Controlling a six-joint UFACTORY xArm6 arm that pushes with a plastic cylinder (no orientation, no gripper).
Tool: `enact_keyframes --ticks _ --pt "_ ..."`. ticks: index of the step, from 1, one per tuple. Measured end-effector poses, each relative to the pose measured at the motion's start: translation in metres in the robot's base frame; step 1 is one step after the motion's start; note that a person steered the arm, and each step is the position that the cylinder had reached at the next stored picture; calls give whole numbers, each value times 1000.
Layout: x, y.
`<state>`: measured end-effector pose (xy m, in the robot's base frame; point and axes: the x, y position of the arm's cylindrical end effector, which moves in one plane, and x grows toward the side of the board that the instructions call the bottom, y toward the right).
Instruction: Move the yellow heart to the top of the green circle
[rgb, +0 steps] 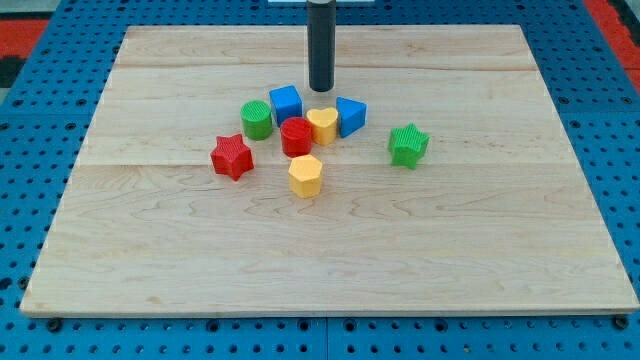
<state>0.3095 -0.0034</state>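
Note:
The yellow heart (323, 125) lies near the board's middle, touching a red cylinder (296, 137) on its left and a blue triangle block (350, 116) on its right. The green circle (256, 119) sits further to the view's left, beside a blue cube (286, 103). My tip (320, 90) is just above the yellow heart toward the view's top, right of the blue cube, a small gap from both.
A red star (232, 156) lies at the view's left of the cluster, a yellow hexagon (305, 175) below it, and a green star (408, 145) to the right. The wooden board (150, 250) rests on a blue pegboard.

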Motion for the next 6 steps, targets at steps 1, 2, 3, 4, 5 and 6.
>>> enact_keyframes --ticks 1,2,3,4,5,6 --pt "-5 -4" --pt "3 -10" --pt "26 6" --pt "23 43" --pt "58 88" --pt "94 81"
